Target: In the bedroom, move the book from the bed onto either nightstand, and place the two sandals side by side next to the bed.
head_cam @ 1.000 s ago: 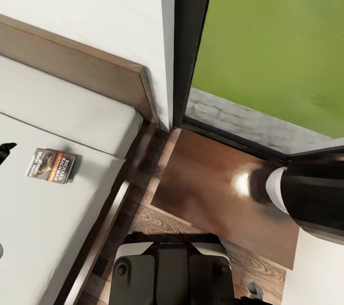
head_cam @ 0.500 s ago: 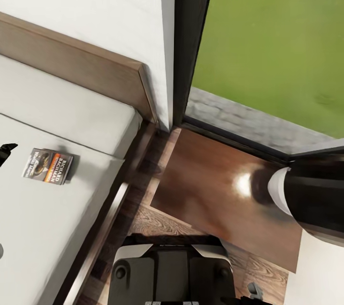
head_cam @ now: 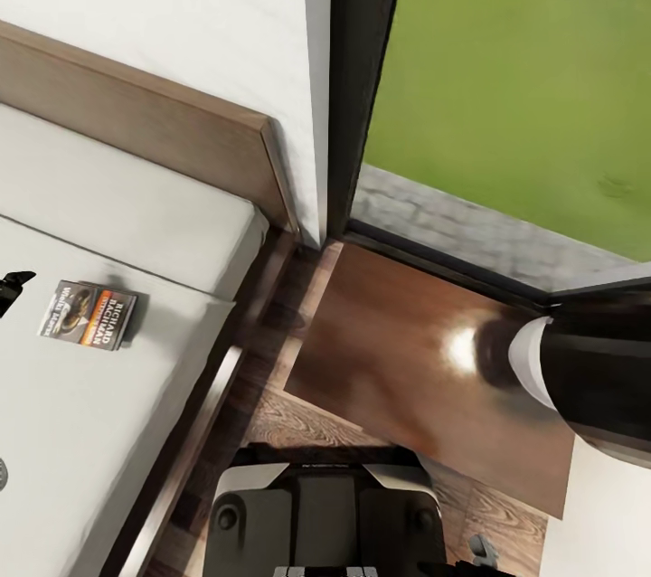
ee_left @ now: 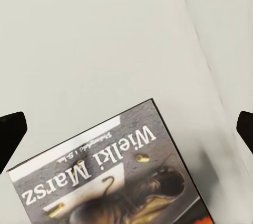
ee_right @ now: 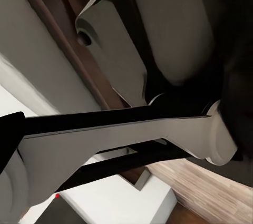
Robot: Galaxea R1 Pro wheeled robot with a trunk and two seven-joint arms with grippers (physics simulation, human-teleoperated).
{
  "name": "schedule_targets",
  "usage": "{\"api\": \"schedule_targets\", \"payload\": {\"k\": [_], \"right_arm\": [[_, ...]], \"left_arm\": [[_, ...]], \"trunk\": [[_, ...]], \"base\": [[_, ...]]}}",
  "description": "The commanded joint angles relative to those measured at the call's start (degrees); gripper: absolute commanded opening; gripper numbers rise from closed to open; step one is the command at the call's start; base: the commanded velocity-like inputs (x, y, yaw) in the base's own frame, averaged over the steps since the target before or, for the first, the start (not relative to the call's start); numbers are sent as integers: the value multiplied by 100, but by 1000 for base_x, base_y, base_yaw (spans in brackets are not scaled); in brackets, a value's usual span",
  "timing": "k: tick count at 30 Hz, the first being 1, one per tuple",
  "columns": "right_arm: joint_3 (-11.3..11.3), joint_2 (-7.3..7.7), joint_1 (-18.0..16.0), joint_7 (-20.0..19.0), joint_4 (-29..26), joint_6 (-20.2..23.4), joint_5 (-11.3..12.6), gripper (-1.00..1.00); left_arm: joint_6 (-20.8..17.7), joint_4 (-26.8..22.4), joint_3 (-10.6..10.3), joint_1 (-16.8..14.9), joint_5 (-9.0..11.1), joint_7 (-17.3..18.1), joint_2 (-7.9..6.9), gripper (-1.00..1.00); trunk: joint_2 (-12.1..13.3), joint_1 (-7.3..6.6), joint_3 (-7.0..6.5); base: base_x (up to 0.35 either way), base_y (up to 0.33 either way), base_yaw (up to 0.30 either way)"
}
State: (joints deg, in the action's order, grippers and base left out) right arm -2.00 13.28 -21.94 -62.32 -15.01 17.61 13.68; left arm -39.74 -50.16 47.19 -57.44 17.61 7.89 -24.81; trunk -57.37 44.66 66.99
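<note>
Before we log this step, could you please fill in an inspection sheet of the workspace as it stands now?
Surface: off-white mattress of the bed, wood-plank floor beside it.
Job's things: book lying flat on the mattress, cover up; nightstand by the window, top bare; sandals nothing seen.
Clutter: nothing seen.
Hands: left hand open, hovering over the book, fingertips wide apart; right hand's state cannot be told.
Cables: nothing seen.
Surroundings: white wall, dark-framed window, grass outside.

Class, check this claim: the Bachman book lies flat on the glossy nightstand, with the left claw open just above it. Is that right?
Not quite. The book lies flat on the bed, on its off-white mattress, not on the nightstand, as the head view shows. The rest holds: in the left wrist view the left claw is open above the book.
</note>
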Motion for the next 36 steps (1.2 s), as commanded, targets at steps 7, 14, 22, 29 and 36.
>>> {"api": "schedule_targets", "payload": {"k": [7,14,22,29,36], "right_arm": [[-20,-1,-2,-17,-2,59,12,100],[-20,-1,-2,-17,-2,59,12,100],[-20,-1,-2,-17,-2,59,12,100],[-20,-1,-1,-17,-2,59,12,100],[-20,-1,-2,-17,-2,59,12,100]], "left_arm": [[-31,-3,18,-6,-9,28,2,100],[-34,-3,18,-5,-6,28,3,100],[-33,-3,18,-8,-7,28,3,100],[-34,-3,18,-7,-3,28,3,100],[-34,-3,18,-5,-4,28,3,100]], "trunk": [[-285,155,129],[-566,309,254],[-887,484,398],[-1167,638,524],[-1448,792,649]], "base": [[0,0,0],[0,0,0],[0,0,0],[0,0,0],[0,0,0]]}}
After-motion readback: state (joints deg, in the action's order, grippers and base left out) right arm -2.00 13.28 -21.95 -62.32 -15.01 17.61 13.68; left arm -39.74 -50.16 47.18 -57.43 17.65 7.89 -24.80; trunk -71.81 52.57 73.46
